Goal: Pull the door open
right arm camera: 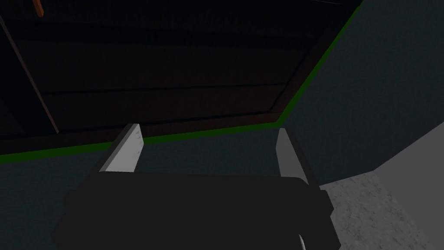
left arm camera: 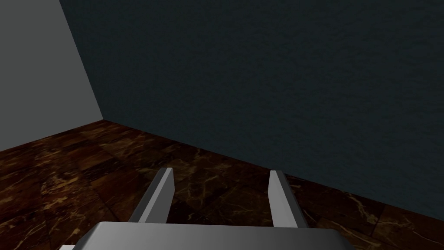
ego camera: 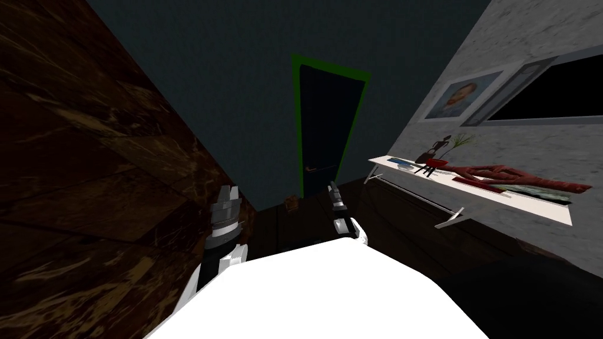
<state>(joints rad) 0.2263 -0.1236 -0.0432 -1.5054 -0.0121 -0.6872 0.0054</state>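
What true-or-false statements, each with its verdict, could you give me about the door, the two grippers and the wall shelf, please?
1. The door sits in a green frame. True.
2. The right gripper is shut on the door handle. False: it is open, and the handle is not between its fingers.
3. The left gripper is open and holds nothing. True.
4. The shelf hangs on the wall to the robot's left. False: it is on the wall to its right.
5. A portrait hangs above the shelf. True.
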